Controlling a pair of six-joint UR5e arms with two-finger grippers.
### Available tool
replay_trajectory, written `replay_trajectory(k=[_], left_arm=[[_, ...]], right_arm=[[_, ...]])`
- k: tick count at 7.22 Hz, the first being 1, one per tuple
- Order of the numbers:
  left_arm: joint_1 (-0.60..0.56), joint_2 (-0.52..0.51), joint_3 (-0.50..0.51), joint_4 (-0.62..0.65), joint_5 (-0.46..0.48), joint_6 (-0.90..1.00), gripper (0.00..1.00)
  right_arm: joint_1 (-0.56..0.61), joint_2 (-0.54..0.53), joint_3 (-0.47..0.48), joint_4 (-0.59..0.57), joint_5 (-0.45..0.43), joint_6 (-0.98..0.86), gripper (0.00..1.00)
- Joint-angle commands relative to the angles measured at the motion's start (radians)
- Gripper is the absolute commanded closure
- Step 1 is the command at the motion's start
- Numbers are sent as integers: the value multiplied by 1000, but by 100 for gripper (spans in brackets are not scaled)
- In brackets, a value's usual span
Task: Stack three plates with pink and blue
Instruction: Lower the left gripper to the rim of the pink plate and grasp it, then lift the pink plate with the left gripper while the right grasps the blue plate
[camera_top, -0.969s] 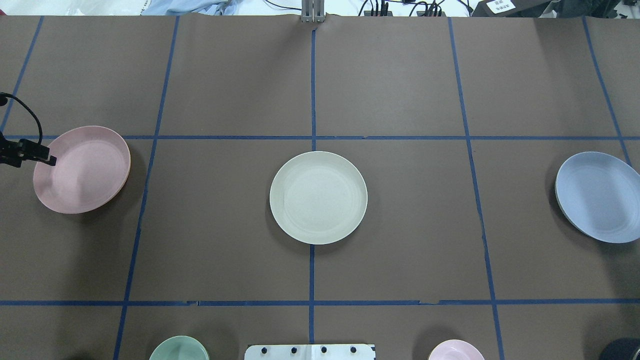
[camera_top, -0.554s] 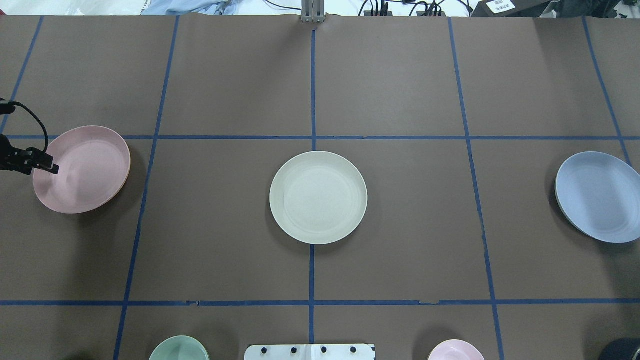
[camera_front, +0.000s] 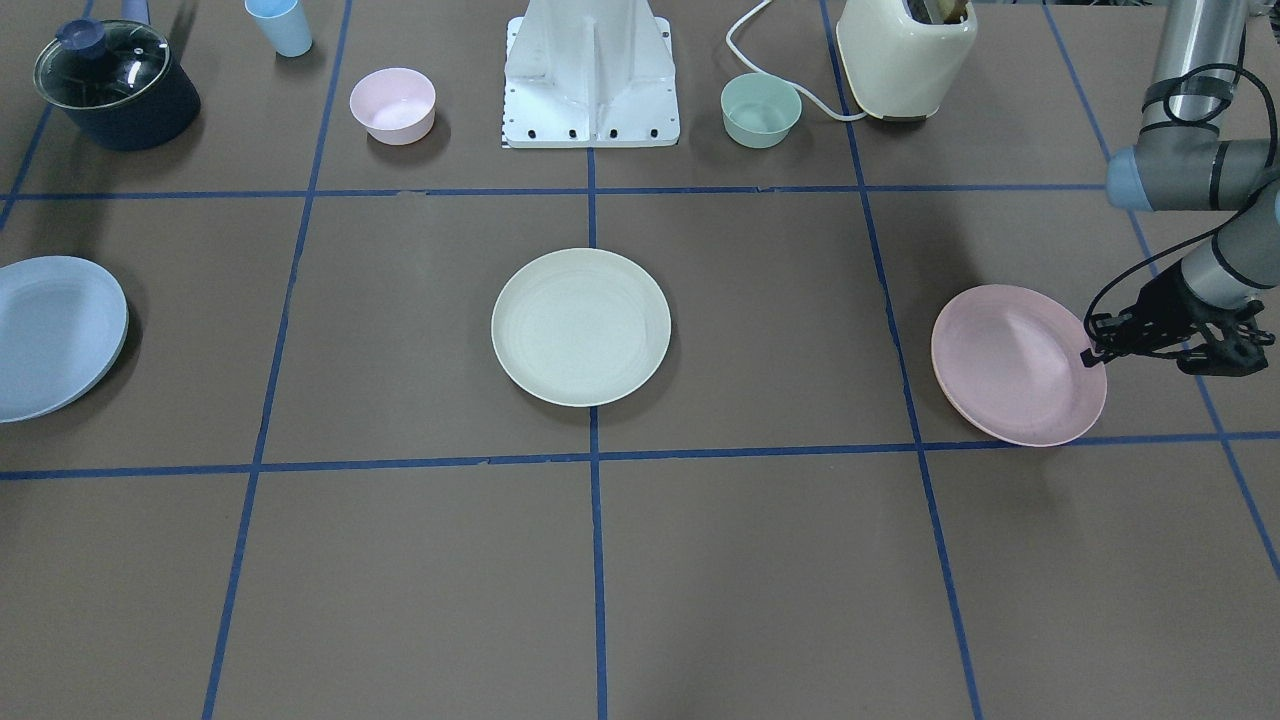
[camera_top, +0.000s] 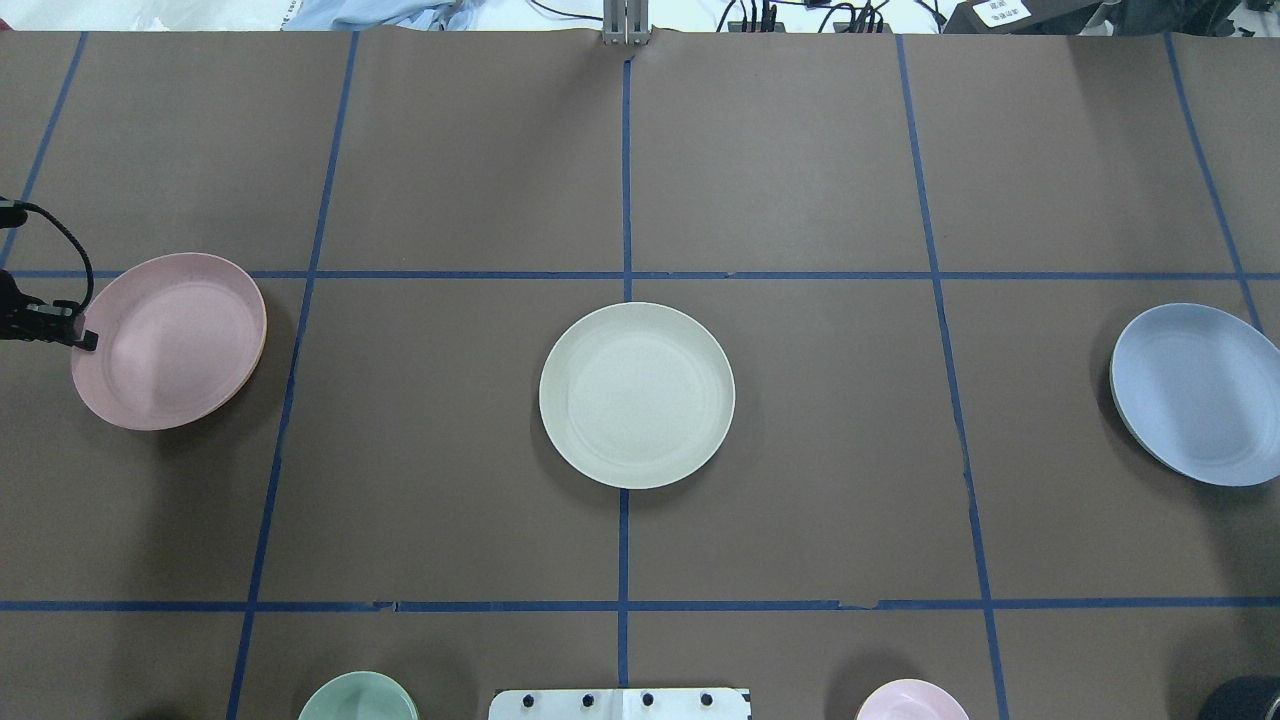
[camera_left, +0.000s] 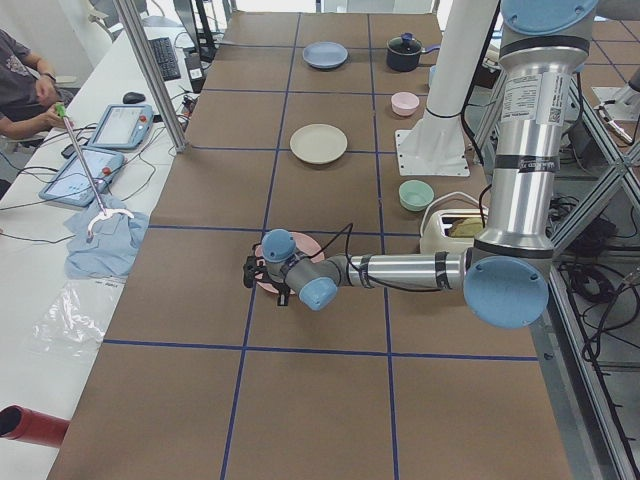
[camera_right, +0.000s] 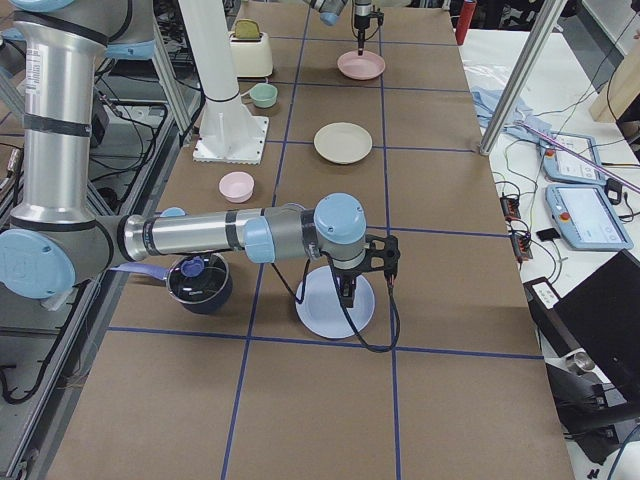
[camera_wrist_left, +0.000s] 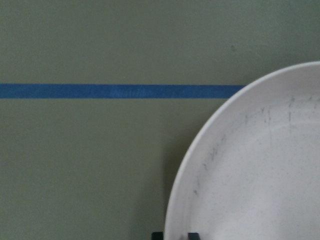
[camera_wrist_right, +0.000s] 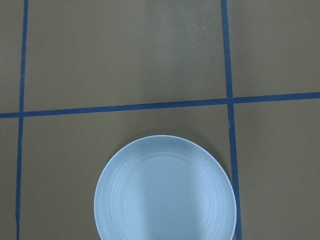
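The pale pink plate (camera_top: 170, 340) lies at the table's left. My left gripper (camera_top: 88, 341) is at its left rim. In the left wrist view the two fingertips (camera_wrist_left: 193, 235) stand close together astride the rim of the pink plate (camera_wrist_left: 260, 165), shut on it. The cream plate (camera_top: 637, 395) lies in the middle. The light blue plate (camera_top: 1195, 395) lies at the right and also shows in the right wrist view (camera_wrist_right: 165, 190). My right gripper (camera_right: 345, 292) hangs over the blue plate; I cannot tell whether it is open or shut.
Along the robot's side stand a dark lidded pot (camera_front: 115, 85), a light blue cup (camera_front: 280, 25), a small pink bowl (camera_front: 393, 103), the white robot base (camera_front: 592, 75), a mint-green bowl (camera_front: 761, 108) and a cream toaster (camera_front: 905, 55).
My left gripper's fingers have come down and closed on the pink plate's left rim. The pink plate has shifted slightly to the right.
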Motion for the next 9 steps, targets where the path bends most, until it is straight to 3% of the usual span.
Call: replay_trajectory(k=[1, 2, 4, 5, 6, 8, 9], left_arm=[[-31, 35, -115, 36, -15, -2, 100], [-63, 26, -198, 170, -35, -2, 100], [-69, -37, -397, 478, -52, -2, 100], [-69, -89, -466, 603, -52, -20, 100], [-69, -141, -506, 707, -53, -22, 100], [-66, -201, -530, 754, -67, -95, 100], [-65, -207, -531, 754, -81, -101, 100]], right_arm=[[-9, 5, 0, 0, -10, -1, 0], [-44, 7, -2, 1, -21, -3, 0], [-161, 4, -17, 35, -156, 3, 0], [-179, -2, -93, 129, -162, 5, 0], [-181, -8, -221, 341, -162, 29, 0], [-243, -2, -404, 623, -162, 132, 0], [-248, 1, -420, 632, -159, 138, 0]])
